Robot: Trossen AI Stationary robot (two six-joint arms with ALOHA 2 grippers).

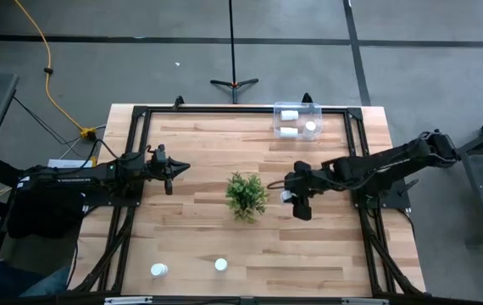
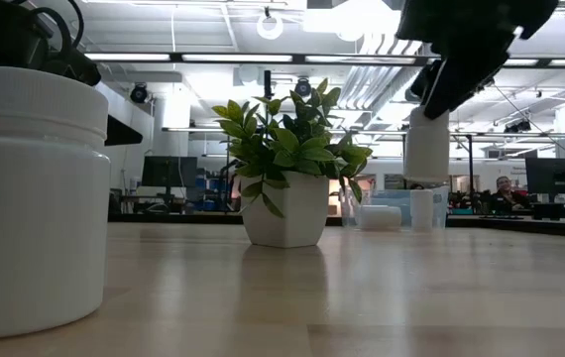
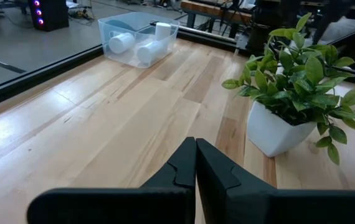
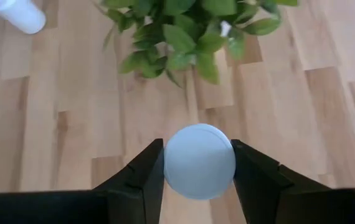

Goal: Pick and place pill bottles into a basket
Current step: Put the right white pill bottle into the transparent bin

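Bottles number six in the overhead frame. Three lie in the clear basket (image 1: 297, 108) at the top centre-right edge of the table (image 1: 191, 169): one (image 1: 289, 115) in the upper left of the bin, one (image 1: 288, 131) below it, and one (image 1: 310, 126) toward its right side. Two more stand on the bare wood at the lower left of the frame, one (image 1: 158, 270) and another (image 1: 221, 265) to its right, well apart from the basket. The sixth bottle (image 1: 286, 196) sits in the right gripper (image 1: 297, 202), just right of centre, beside the single green plant (image 1: 247, 195) in its white pot.

In the right wrist picture the two dark fingers (image 4: 141, 176) are clamped on that bottle's (image 4: 199, 161) sides, its round white end facing the camera, with plant leaves (image 4: 187, 37) above it. The level view shows this bottle (image 2: 426, 144) lifted clear of the tabletop, to the right of the plant (image 2: 287, 164).

At centre-left of the overhead frame, the left gripper (image 1: 169, 169) waits, holding nothing, its fingers (image 3: 212, 171) pressed together.
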